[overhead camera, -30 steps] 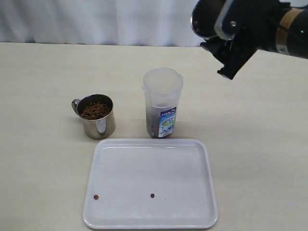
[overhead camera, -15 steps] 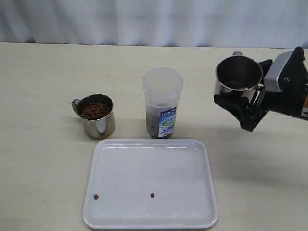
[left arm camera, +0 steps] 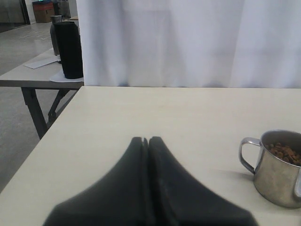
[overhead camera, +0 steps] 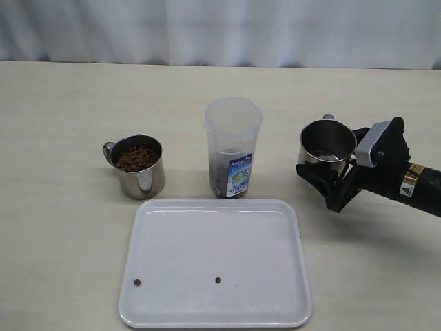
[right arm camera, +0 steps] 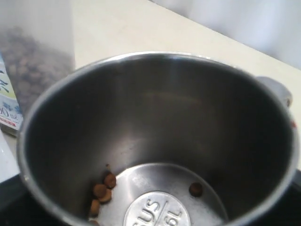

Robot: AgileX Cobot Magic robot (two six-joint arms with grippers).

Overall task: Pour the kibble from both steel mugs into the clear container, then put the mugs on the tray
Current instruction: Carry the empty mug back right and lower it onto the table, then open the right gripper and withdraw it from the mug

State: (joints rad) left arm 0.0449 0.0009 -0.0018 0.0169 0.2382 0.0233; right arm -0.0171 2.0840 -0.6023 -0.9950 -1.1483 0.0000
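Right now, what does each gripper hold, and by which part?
Right gripper: a nearly empty steel mug, clasped round its body. Left gripper: shut, nothing.

On the exterior camera, the arm (overhead camera: 413, 181) to the right of the clear container (overhead camera: 233, 148) runs off the frame edge. The right hand (overhead camera: 335, 172) is half hidden behind the near-empty mug (overhead camera: 327, 145) it grips, so I can't see the pad contact. On the right wrist feed the container is a blurred, cropped sliver. The left hand (left arm camera: 148, 141) is soft and cut off. The full mug (left arm camera: 277, 169) on the container's other side is clipped.
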